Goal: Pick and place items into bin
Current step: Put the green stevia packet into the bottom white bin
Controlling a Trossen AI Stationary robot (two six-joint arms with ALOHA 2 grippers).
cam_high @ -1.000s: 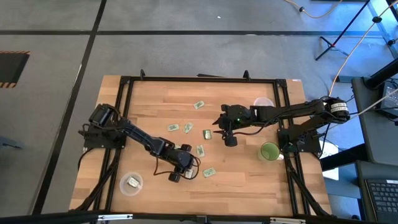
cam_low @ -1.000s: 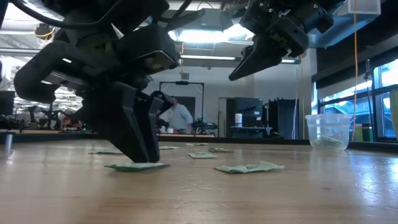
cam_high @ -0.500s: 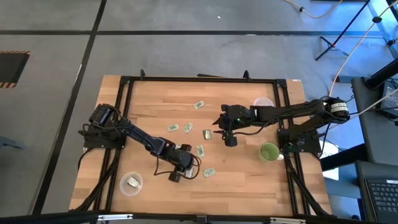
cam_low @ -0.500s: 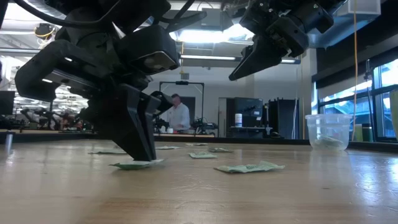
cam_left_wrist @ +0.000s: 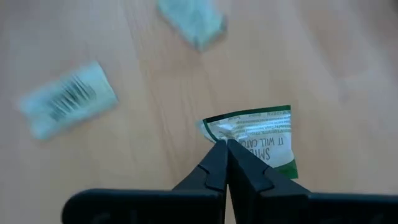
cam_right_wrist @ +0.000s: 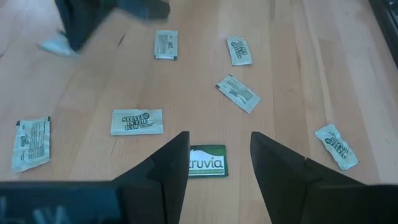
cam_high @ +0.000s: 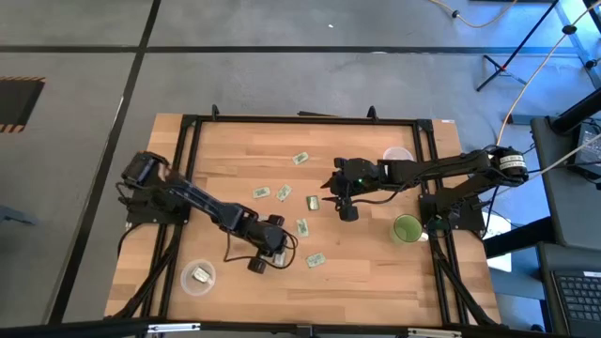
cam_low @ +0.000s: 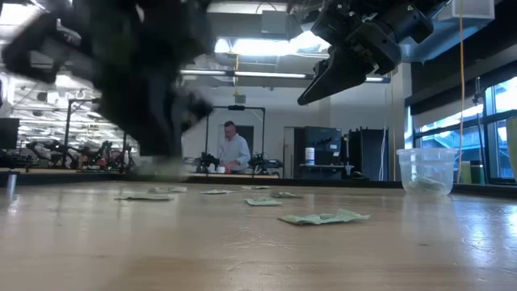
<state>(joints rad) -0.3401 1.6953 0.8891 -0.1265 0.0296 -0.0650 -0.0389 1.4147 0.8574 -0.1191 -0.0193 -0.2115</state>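
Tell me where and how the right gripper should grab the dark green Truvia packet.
The Truvia packet lies flat on the table, beyond and well below the open right gripper fingers. Probably best to come straight down and pinch across its short width at mid-length; being flat, it offers only thin edges.

A dark green packet (cam_right_wrist: pixel 206 161) reads "truvia" — another held packet (cam_left_wrist: pixel 258 134) shows partial words, "IT WILL CATCH".

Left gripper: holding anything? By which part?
Yes. The left gripper is shut on a green-and-white packet, pinched at its corner. The right gripper is open, empty.
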